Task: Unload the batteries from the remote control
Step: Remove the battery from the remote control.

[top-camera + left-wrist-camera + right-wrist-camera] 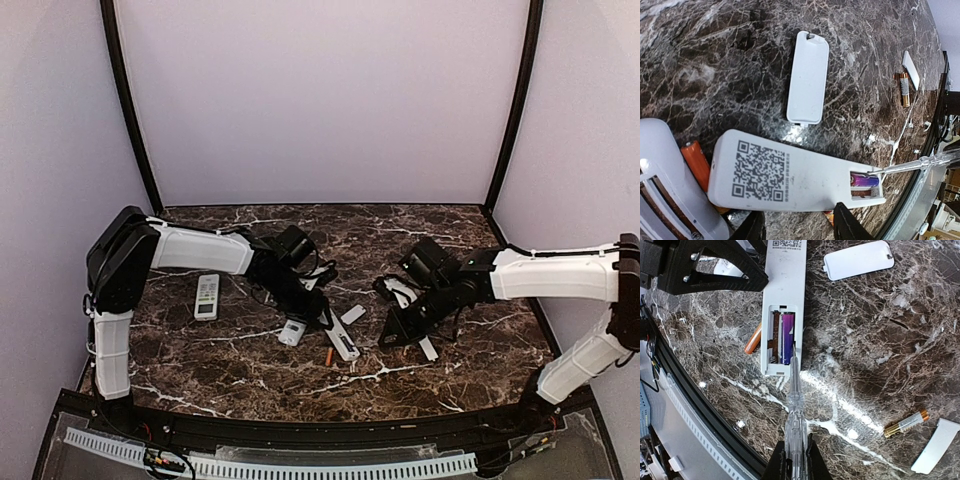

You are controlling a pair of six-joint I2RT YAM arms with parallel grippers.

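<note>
A white remote control [790, 175] lies back up with its battery bay open. One purple battery [787, 337] sits in the bay beside an empty slot. My right gripper [796, 455] is shut on a clear screwdriver [795, 405], whose tip touches the near end of that battery. My left gripper [800, 220] is open, its two fingertips [847, 220] spread along the remote's long edge. An orange battery [753, 338] lies half under the remote. A gold battery [906, 423] lies loose on the marble. From above, both grippers [318, 312] [400, 330] meet at the remote [342, 342].
The remote's white cover plate [808, 77] lies just beyond it, and a smaller white plate [936, 446] lies near the gold battery. A second remote [207, 296] lies to the left. The table's black front rail [685, 390] runs close behind the screwdriver.
</note>
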